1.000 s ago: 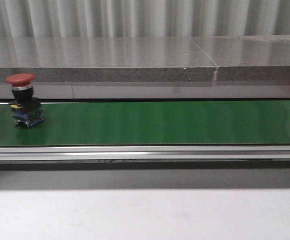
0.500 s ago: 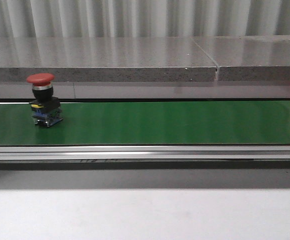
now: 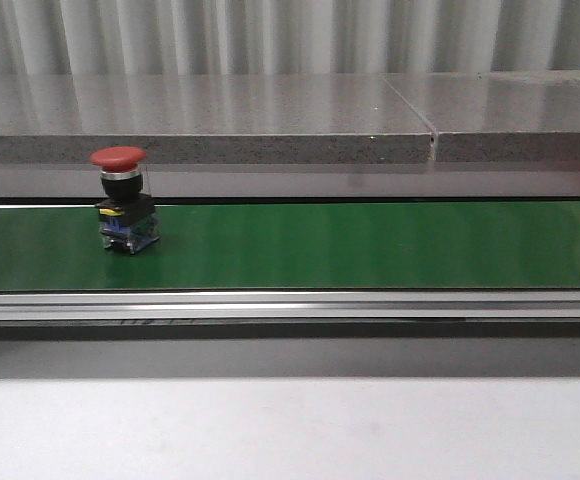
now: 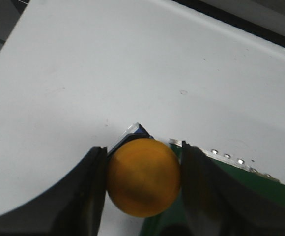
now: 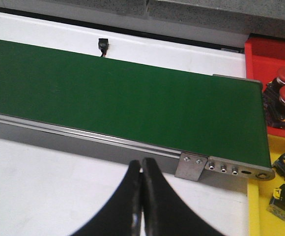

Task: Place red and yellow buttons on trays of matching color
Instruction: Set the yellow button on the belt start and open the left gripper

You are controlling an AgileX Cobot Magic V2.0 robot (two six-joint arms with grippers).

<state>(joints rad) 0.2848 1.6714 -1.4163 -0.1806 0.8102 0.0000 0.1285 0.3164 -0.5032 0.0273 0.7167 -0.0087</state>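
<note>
Some buttons already sit in the red tray [image 5: 260, 51] and yellow tray [image 5: 260, 206], beside the closed, empty right pincer [image 5: 141, 196]. The left pincer [image 4: 142, 179] squeezes a yellow button [image 4: 142, 177]. A red button [image 3: 122, 200] waits on the green belt [image 3: 370, 245].

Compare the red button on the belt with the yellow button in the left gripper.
The red button has a red cap; the yellow button has a yellow one. The red button stands upright and free on the green belt; the yellow button is clamped between the left gripper fingers. Both are round-capped push buttons.
</note>
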